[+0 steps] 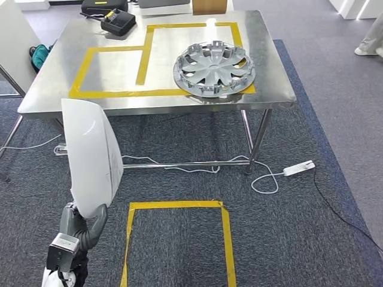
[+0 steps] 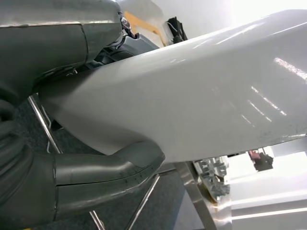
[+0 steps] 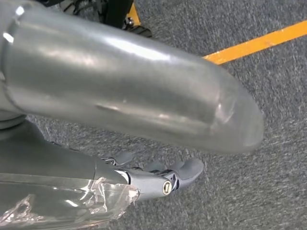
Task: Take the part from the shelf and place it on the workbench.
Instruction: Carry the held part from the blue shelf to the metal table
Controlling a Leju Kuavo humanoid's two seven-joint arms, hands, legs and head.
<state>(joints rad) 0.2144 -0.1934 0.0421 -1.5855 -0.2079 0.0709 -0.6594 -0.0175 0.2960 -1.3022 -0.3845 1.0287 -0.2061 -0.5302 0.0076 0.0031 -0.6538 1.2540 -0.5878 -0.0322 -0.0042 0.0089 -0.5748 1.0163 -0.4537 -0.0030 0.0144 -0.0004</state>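
A white, glossy curved panel part (image 1: pixel 93 155) stands upright at the lower left of the head view, held from below by my left hand (image 1: pixel 81 230). In the left wrist view the same part (image 2: pixel 203 91) lies across the picture, gripped between the thick thumb (image 2: pixel 108 172) and the fingers behind it. The steel workbench (image 1: pixel 113 72), marked with yellow tape, stands ahead across a strip of carpet. My right hand (image 3: pixel 108 110) hangs over the grey carpet with its fingers (image 3: pixel 181 172) stretched out and nothing in it.
A silver hubcap (image 1: pixel 213 67) lies on the bench's right part. A black box (image 1: pixel 118 23) sits at its far left. Cables and a white power strip (image 1: pixel 298 168) lie under and beside the table. A yellow tape square (image 1: pixel 178 239) marks the floor. A person's foot (image 1: pixel 368 46) shows at far right.
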